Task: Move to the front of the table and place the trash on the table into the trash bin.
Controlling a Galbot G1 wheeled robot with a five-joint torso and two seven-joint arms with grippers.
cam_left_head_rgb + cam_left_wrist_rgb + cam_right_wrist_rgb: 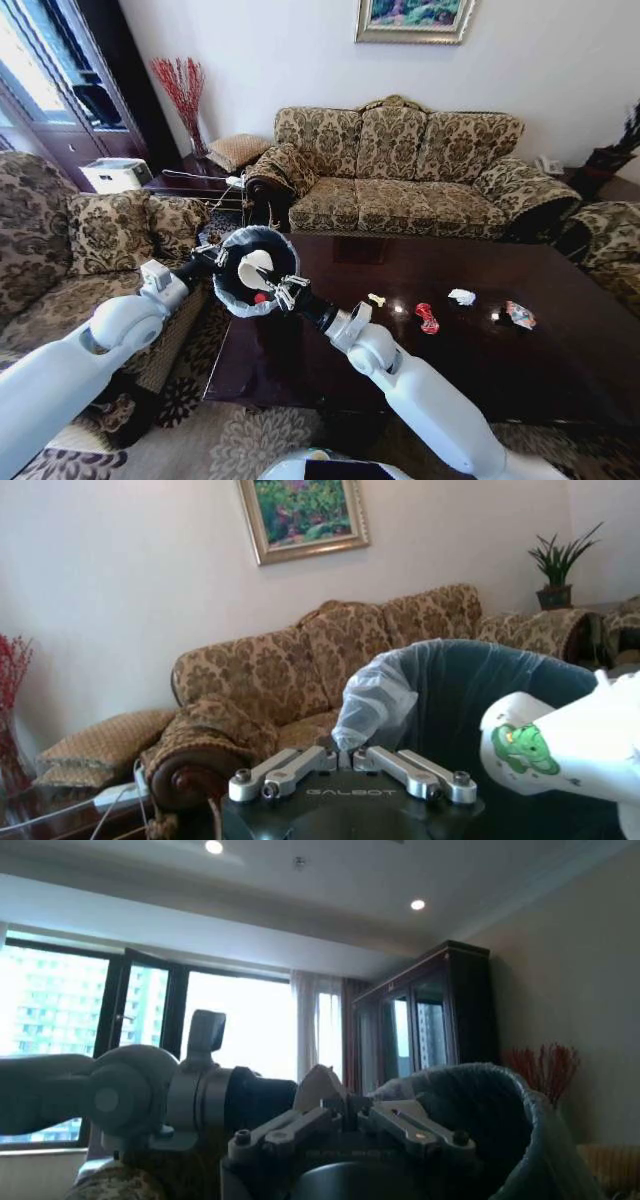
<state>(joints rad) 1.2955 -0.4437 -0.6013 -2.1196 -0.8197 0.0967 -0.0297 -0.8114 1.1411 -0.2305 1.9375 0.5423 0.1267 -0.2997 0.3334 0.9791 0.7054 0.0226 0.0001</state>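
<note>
The robot is mid-drop. Its left claw (216,254) grips the near-left rim of the trash bin (240,298), fingers pinched shut on the bag-lined edge, and holds the bin raised off the floor at the left end of the bench (480,370). The right claw (283,292) reaches in from four o'clock of the bin and is clamped on a white paper cup (254,270), which sits right over the black-lined mouth. In the left wrist view the cup (560,750), with a small green print on it, hangs beside the inner wall of the bin (470,697), so it looks inside the rim or nearly so.

On the dark glossy top, to the three o'clock side of the bin, four pieces of litter wait in a loose row: a tiny yellowish scrap (376,299), a red crumpled wrapper (427,318), a white wad (462,296), and farthest off, a multicoloured wrapper (520,316).

My read is that the next move calls for the right claw to spread its fingers while still above the opening, so the cup falls clean into the bag, with the left arm keeping the bin level. After that, the yellowish scrap is the closest pick.
</note>
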